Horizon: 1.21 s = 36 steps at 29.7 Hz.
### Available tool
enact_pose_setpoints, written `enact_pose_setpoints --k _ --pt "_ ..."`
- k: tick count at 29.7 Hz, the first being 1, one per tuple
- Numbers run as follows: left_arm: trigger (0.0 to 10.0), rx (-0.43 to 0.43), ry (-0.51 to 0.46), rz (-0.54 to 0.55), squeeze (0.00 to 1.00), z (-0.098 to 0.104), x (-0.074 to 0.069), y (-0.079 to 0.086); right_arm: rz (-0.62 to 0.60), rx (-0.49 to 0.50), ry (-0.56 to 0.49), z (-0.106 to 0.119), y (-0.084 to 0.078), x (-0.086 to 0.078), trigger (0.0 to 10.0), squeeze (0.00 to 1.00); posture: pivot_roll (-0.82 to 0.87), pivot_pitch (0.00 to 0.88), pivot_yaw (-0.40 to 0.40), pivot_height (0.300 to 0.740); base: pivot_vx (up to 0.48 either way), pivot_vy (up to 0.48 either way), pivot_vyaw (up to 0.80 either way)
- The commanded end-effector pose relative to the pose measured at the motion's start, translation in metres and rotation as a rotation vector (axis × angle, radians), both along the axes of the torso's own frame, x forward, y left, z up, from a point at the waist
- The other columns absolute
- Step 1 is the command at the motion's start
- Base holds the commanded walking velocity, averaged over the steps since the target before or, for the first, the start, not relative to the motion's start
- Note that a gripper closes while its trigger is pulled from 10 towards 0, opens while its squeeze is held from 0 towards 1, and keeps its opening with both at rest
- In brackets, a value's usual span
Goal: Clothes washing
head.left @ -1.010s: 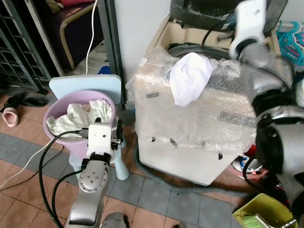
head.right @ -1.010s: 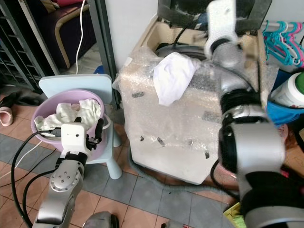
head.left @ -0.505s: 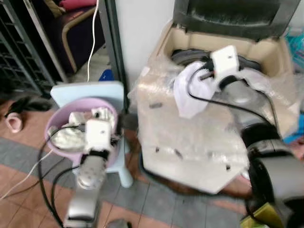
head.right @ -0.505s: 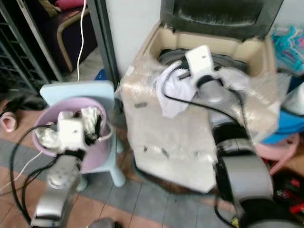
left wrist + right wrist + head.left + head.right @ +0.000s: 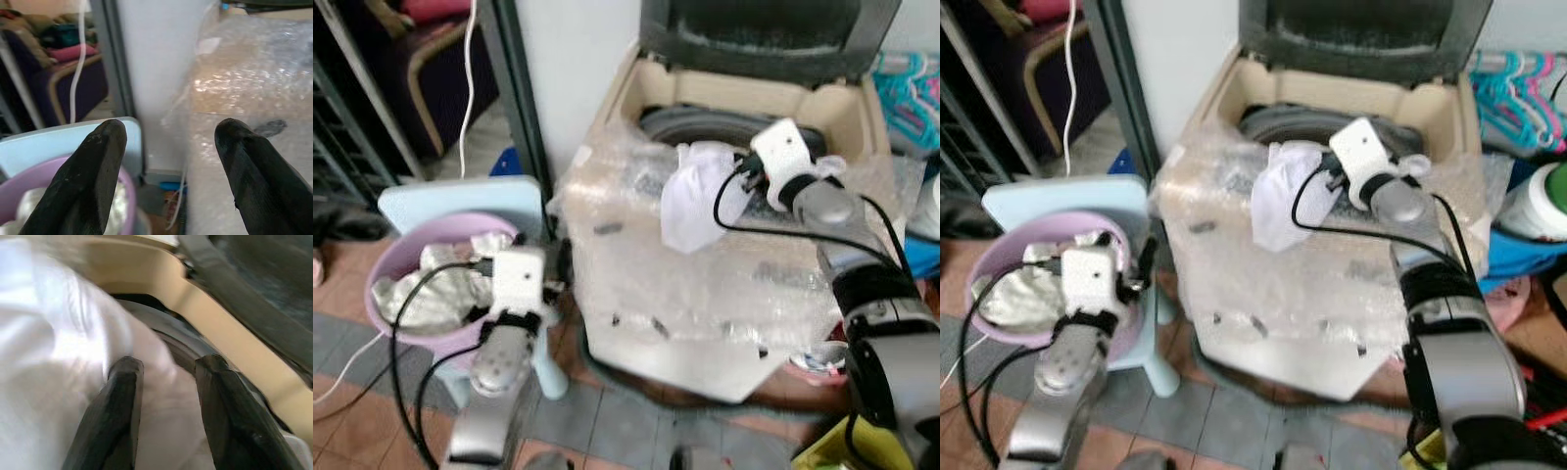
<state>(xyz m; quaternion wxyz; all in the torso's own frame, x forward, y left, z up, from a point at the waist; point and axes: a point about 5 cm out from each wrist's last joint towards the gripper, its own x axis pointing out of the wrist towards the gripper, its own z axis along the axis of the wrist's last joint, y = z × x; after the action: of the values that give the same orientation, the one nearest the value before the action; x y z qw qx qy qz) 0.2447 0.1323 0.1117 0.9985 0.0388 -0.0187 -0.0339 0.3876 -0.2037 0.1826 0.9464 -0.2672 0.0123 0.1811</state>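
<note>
One top-loading washing machine (image 5: 705,284), lid up and its body wrapped in bubble wrap (image 5: 636,225), stood beside one pale blue stool (image 5: 460,201) carrying one purple basin (image 5: 391,294) of crumpled laundry (image 5: 435,294). A second earlier the robot's right arm had been raised high above the machine's back edge; it had since swung down and across, so the right gripper (image 5: 166,406) now sat at the white garment (image 5: 690,201) draped over the front rim of the drum opening (image 5: 705,127). In the right wrist view the two black fingers (image 5: 117,411) stood a narrow gap apart with white cloth bunched between and under them — pressed into the fabric, though whether they truly gripped it could not be told. That placed the task at the loading step: one garment hung half in, half out, and by judgement needed lifting or pushing over the rim into the drum. The left gripper (image 5: 168,161) hovered wide apart and empty between the basin and the machine's wrapped side, holding nothing — poised, it seemed, for the next piece from the basin.
</note>
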Motion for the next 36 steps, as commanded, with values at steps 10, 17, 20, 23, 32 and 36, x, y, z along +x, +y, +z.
enact_pose_setpoints --k 10,17,20,23,32,36 --pt "10.0 -0.004 0.003 -0.011 0.00 0.000 -0.001 -0.005 0.312 0.045 0.105 0.006 0.005 -0.011 10.0 1.00 0.04 0.006 0.009 0.740 0.000 0.000 0.00" --pt "10.0 -0.002 0.008 -0.012 0.00 0.000 -0.003 -0.004 0.342 -0.034 0.317 -0.039 0.006 -0.021 10.0 1.00 0.05 0.013 0.011 0.740 0.000 0.000 0.00" --pt "10.0 -0.001 0.011 -0.015 0.00 -0.001 -0.003 -0.005 0.240 -0.057 0.304 -0.040 0.001 -0.016 10.0 1.00 0.05 0.015 0.012 0.740 0.000 0.000 0.00" --pt "10.0 0.001 0.012 -0.015 0.00 -0.001 -0.003 -0.005 0.135 -0.026 0.275 -0.036 -0.003 -0.010 10.0 1.00 0.05 0.015 0.012 0.740 0.000 0.000 0.00" --pt "10.0 0.010 0.019 -0.005 0.00 -0.003 -0.004 -0.003 -0.241 0.086 0.104 -0.010 -0.026 0.006 10.0 1.00 0.06 0.017 0.009 0.740 0.000 0.000 0.00" --pt "10.0 0.015 0.026 0.004 0.00 -0.004 -0.004 -0.002 -0.430 0.177 -0.051 0.015 -0.043 0.011 10.0 1.00 0.06 0.017 0.009 0.740 0.000 0.000 0.00"
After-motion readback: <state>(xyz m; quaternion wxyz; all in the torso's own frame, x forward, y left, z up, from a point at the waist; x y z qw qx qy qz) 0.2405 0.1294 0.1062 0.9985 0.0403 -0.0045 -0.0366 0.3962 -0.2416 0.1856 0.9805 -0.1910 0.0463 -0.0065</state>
